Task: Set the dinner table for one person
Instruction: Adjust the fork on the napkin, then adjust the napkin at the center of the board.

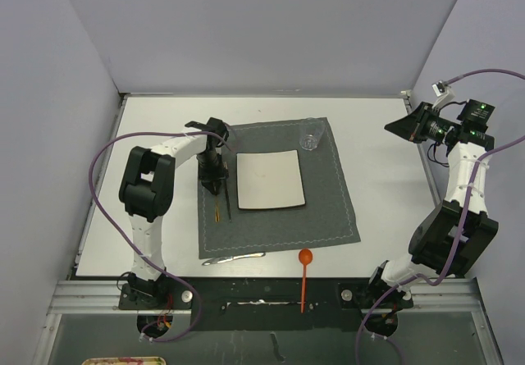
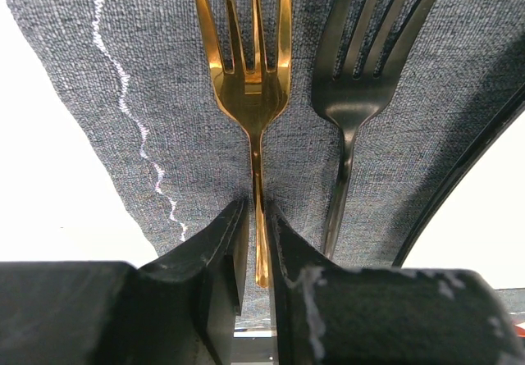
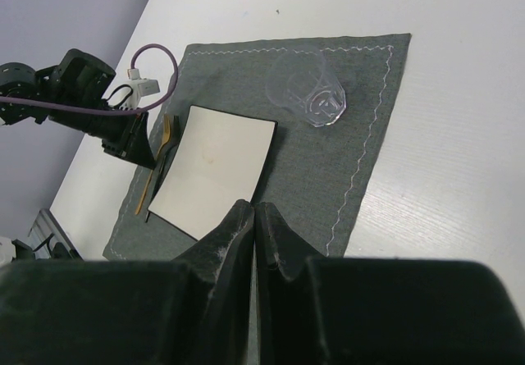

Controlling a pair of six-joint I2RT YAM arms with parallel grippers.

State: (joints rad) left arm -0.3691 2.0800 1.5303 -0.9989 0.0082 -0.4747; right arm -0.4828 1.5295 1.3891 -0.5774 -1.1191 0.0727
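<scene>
On the white dinner table (image 1: 385, 176) lies a dark grey placemat (image 1: 328, 209) with a square off-white plate (image 1: 269, 180) and a clear glass (image 1: 310, 134). Left of the plate, a gold fork (image 2: 254, 94) and a black fork (image 2: 353, 102) lie side by side on the mat. My left gripper (image 2: 256, 209) is down over the gold fork's handle, jaws slightly parted, with a thin gap beside the handle. My right gripper (image 3: 256, 209) is shut and empty, held high at the right (image 1: 402, 127).
A silver knife (image 1: 234, 257) lies at the mat's near edge. An orange spoon (image 1: 304, 275) lies partly off the table's front edge. Grey walls enclose the table on three sides.
</scene>
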